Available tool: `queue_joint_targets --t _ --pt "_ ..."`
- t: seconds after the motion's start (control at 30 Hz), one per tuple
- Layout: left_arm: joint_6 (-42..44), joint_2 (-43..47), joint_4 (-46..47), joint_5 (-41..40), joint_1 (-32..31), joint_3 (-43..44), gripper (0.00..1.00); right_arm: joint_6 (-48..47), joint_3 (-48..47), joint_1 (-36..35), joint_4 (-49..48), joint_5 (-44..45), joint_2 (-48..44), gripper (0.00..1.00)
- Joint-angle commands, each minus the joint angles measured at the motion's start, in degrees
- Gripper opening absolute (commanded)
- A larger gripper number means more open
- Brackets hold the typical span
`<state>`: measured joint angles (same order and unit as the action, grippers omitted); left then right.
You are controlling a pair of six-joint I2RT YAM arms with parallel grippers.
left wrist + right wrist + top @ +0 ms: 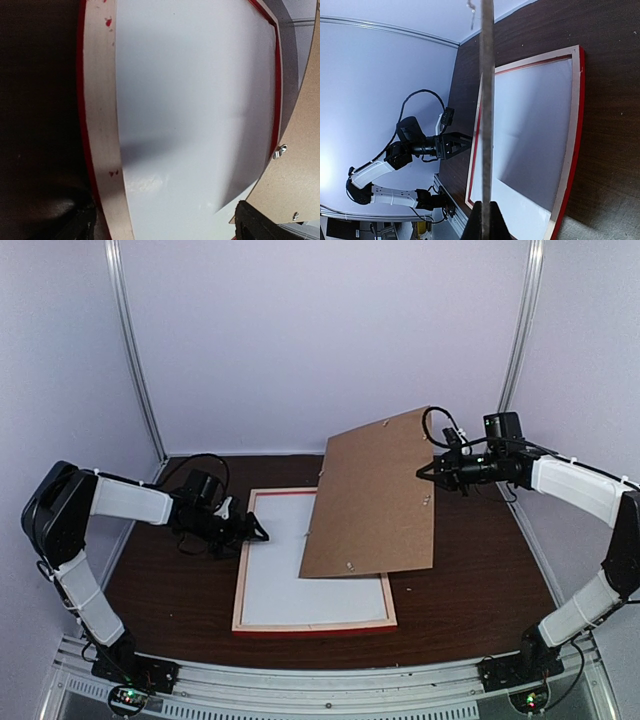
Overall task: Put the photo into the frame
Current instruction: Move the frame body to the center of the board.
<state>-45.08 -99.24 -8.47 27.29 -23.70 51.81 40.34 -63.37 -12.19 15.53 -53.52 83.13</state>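
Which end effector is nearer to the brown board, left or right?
Right. The right end effector grips the board at its right edge; the left end effector is open beside the frame, apart from the board.

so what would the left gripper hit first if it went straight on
Likely the frame's nearest rail, just ahead of the left gripper; if it rides higher, the white sheet inside.

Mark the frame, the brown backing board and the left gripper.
frame (315, 626), top external view, near wooden rail.
brown backing board (372, 495), top external view, middle of its face.
left gripper (260, 531), top external view, midway between its jaws.
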Motion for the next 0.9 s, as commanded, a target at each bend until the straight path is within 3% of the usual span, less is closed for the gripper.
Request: queue_joint_targets --t 0.0,0.27,0.47,0.87 --pt "3.0 2.6 -3.3 -1.2 0.2 3.0 0.97 3.0 -1.6 -2.3 -7.0 -3.3 -0.7 0.0" --pt "11.9 12.0 -15.1 -14.5 3.4 7.0 0.98 10.2 -1.2 -6.8 -15.4 -5.8 2.9 0.0" --pt "13.6 17.1 -16.7 -16.0 6.8 6.3 0.98 14.4 -2.5 -10.7 -22.1 -7.9 8.5 0.0" --pt "14.3 18.0 -16.8 -15.5 7.9 5.1 0.98 22.2 -3.1 -13.9 -34.0 -9.3 18.4 0.0"
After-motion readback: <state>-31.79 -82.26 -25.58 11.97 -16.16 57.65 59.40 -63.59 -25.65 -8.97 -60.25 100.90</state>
